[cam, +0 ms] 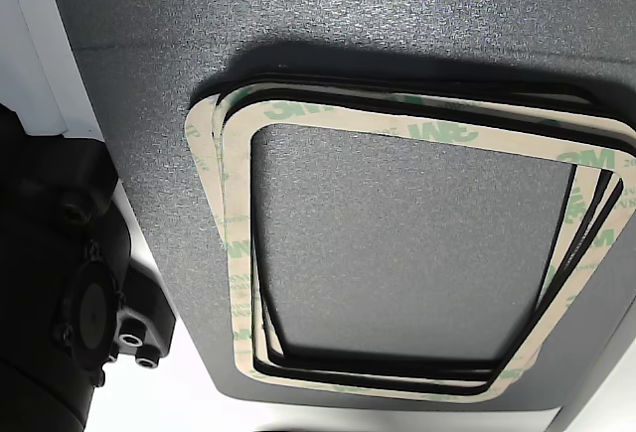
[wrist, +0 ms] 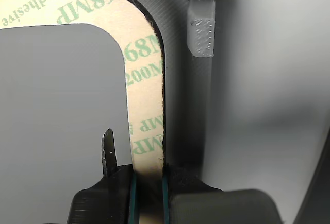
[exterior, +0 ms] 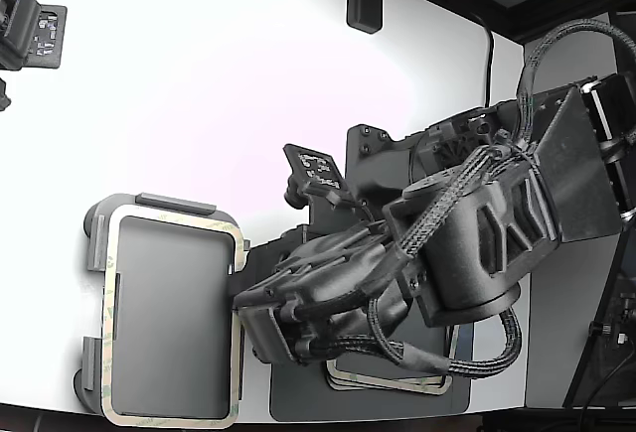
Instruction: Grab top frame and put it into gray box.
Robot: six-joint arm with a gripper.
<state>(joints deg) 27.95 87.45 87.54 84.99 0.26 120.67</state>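
Beige adhesive backing marks out the top frame, whose pale green print runs along its rounded corner in the wrist view; one of its long sides is pinched between the two dark fingers of the gripper, which are closed on the strip from either side. In the exterior view the same frame lies over the gray box, its outline roughly matching the tray's raised rim, with the box's gray floor showing through the wide open centre. A raised edge tab of the box stands just beside the frame's outer edge. The box sits on the white table, toward the exterior view's left, and the black arm reaches across to it from the exterior view's right. Under the arm lies a dark gray mat, and on it a stack of similar frames, slightly fanned so that their edges show one behind another.
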